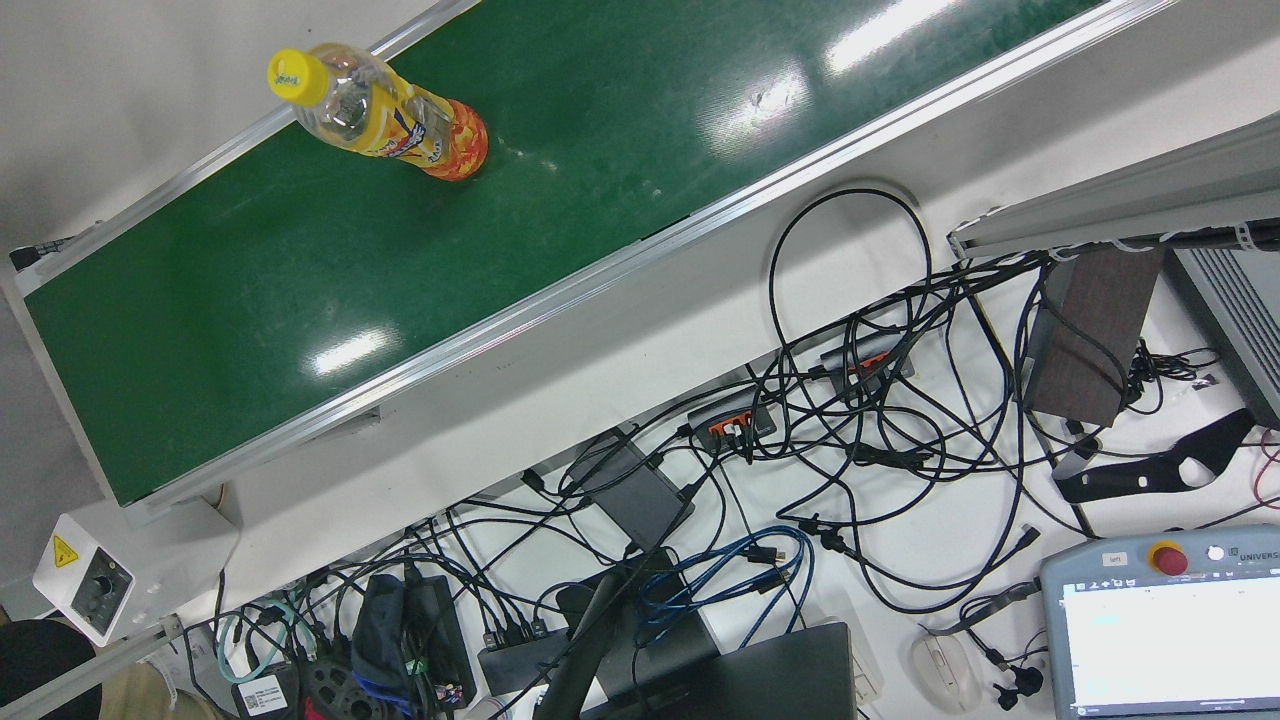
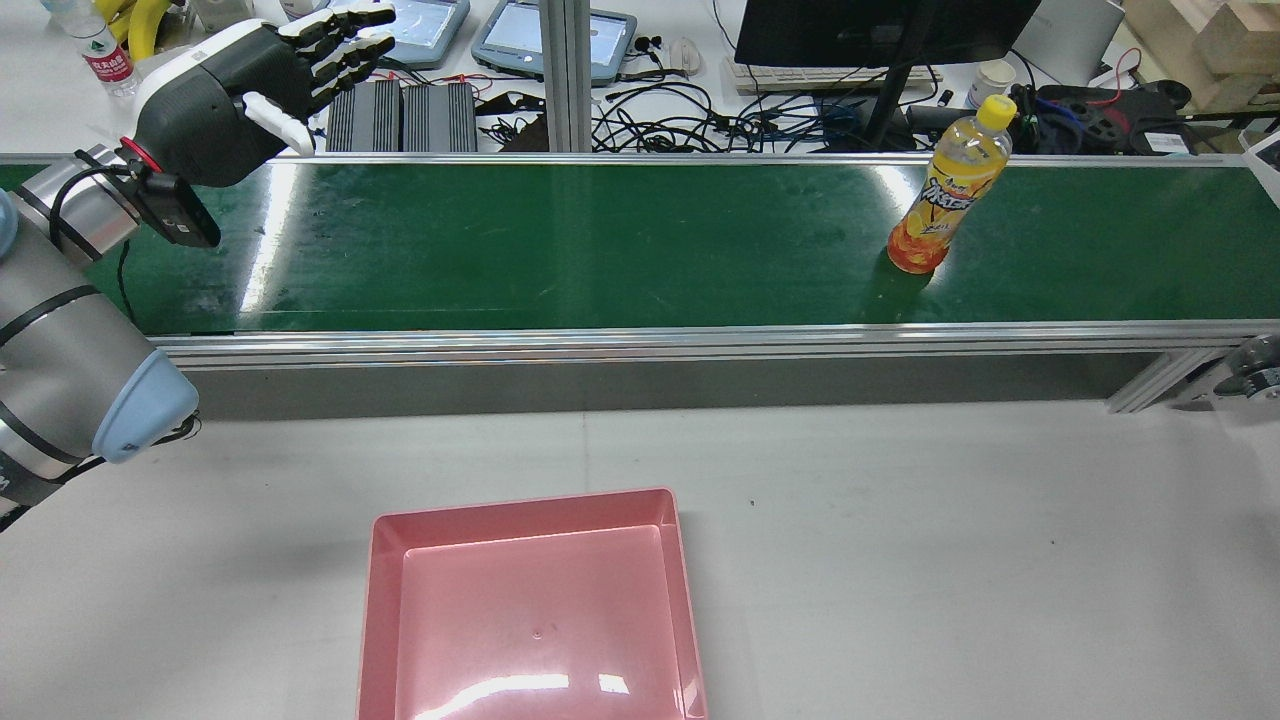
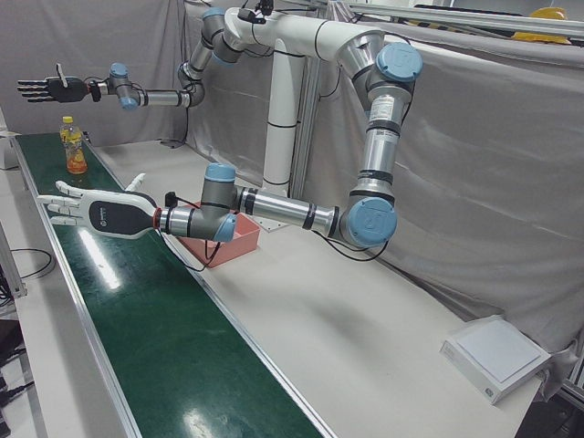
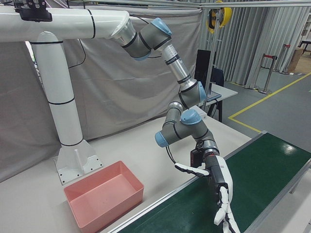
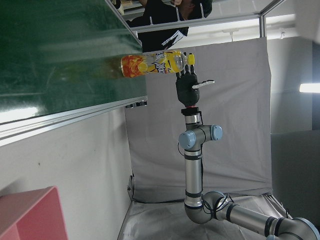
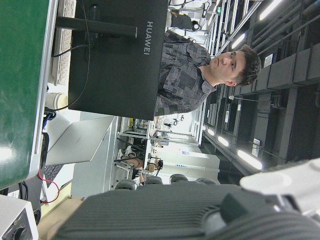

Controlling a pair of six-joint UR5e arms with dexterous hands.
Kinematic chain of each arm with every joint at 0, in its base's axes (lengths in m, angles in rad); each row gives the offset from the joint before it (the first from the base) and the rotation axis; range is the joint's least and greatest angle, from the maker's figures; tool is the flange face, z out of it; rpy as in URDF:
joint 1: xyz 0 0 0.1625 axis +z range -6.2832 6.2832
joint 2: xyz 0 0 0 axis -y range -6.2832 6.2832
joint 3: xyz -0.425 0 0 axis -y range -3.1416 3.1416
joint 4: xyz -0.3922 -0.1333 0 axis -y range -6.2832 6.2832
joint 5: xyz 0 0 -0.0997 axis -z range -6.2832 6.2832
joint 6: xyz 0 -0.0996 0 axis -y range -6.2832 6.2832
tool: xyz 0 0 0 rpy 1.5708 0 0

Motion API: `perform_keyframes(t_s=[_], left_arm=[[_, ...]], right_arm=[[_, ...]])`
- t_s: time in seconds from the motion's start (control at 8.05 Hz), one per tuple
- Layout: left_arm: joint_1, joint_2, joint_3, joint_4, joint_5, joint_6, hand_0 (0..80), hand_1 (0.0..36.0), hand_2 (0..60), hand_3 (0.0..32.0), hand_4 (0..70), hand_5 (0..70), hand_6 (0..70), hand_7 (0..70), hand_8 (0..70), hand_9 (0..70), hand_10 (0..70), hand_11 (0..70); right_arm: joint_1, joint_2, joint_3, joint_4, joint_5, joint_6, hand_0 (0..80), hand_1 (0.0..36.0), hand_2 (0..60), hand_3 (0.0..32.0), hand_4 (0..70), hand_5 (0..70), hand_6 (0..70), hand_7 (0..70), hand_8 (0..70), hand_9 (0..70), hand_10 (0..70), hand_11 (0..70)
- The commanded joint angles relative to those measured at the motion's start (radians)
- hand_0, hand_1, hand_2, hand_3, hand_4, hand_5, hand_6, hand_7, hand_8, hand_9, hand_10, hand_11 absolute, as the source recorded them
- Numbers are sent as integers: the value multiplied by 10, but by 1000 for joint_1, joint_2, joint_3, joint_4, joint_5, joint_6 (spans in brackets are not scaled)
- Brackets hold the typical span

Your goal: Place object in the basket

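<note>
Both hands spread and empty, left hand (image 2: 250, 85) above belt's left end, right hand (image 3: 50, 88) beyond bottle (image 2: 948, 200) upright on green belt (image 2: 600, 250), well apart from pink basket (image 2: 530, 610).

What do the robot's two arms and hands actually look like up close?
Both arms are silver-grey tubes with pale blue joint caps, branching from a white pedestal. The left hand has a dark back, black fingers and a white thumb, with a red ring and a small black camera at the wrist. The right hand looks dark too. A black cable loops under the left wrist.
</note>
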Motion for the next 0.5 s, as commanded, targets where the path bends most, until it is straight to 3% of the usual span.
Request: perform_keyframes(t_s=[0.0, 0.37], left_arm=[[0, -1, 0, 0, 0, 0, 583, 13, 0, 0, 134, 191, 10, 8, 73, 97, 11, 29], [0, -1, 0, 0, 0, 0, 582, 13, 0, 0, 135, 187, 10, 9, 72, 95, 11, 27]], right_arm=[[0, 0, 0, 0, 0, 0, 0, 0, 0, 0, 0, 0, 0, 0, 0, 0, 0, 0], [0, 0, 0, 0, 0, 0, 0, 0, 0, 0, 0, 0, 0, 0, 0, 0, 0, 0]])
